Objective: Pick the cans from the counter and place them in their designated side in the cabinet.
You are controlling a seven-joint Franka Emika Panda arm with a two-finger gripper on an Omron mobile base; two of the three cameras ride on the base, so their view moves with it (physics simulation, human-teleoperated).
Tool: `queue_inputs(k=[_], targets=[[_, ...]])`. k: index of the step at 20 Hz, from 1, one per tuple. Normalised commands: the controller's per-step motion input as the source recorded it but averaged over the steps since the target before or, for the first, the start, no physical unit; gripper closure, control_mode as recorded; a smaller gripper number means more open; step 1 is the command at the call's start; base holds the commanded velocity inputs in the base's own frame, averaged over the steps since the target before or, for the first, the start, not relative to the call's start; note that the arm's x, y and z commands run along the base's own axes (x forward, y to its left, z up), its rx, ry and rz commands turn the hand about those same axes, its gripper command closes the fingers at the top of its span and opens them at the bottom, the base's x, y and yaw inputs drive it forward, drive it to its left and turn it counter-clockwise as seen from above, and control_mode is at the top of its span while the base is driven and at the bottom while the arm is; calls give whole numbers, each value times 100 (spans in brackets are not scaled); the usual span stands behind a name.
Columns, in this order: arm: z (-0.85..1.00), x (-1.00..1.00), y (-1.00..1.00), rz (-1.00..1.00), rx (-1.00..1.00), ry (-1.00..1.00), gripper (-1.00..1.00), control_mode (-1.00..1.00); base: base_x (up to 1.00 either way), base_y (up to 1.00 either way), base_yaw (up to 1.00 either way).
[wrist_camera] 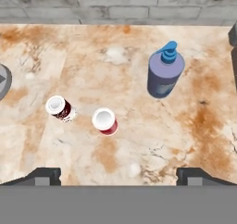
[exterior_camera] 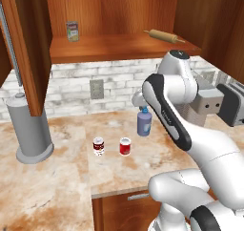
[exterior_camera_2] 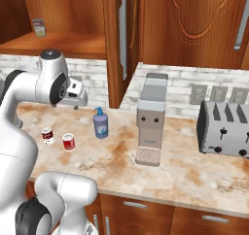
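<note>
Two cans stand upright side by side on the mottled beige counter (exterior_camera: 57,187). The bright red can (exterior_camera: 125,146) (exterior_camera_2: 68,142) (wrist_camera: 105,121) is on the right and the dark red can with white bands (exterior_camera: 98,146) (exterior_camera_2: 46,135) (wrist_camera: 60,108) on the left. My gripper (wrist_camera: 118,177) hangs high above the counter and looks down on both cans. It is open, its fingertips (wrist_camera: 44,176) are spread wide, and nothing sits between them. Above the counter, the wooden cabinet (exterior_camera: 119,46) is open.
A blue soap bottle (exterior_camera: 144,121) (wrist_camera: 164,72) stands behind the cans to the right. On the cabinet shelf are a pale-labelled can (exterior_camera: 72,31) and a rolling pin (exterior_camera: 161,35). A grey cylinder (exterior_camera: 29,130) stands at left, a coffee machine (exterior_camera_2: 151,120) and toaster (exterior_camera_2: 224,127) at right.
</note>
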Motion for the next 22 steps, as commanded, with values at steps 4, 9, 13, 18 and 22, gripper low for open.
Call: queue_inputs(k=[4,9,13,18,22], targets=[[-13,0,13,1,-1,-4,-100,-100,0,0,0],[-9,0,4,0,-2,-1,-100,-100,0,0,0],[-10,0,6,0,0,0,-100,-100,0,0,0],[-8,0,10,0,1,0,-100,-100,0,0,0],[-7,0,13,0,0,0,-100,-100,0,0,0]])
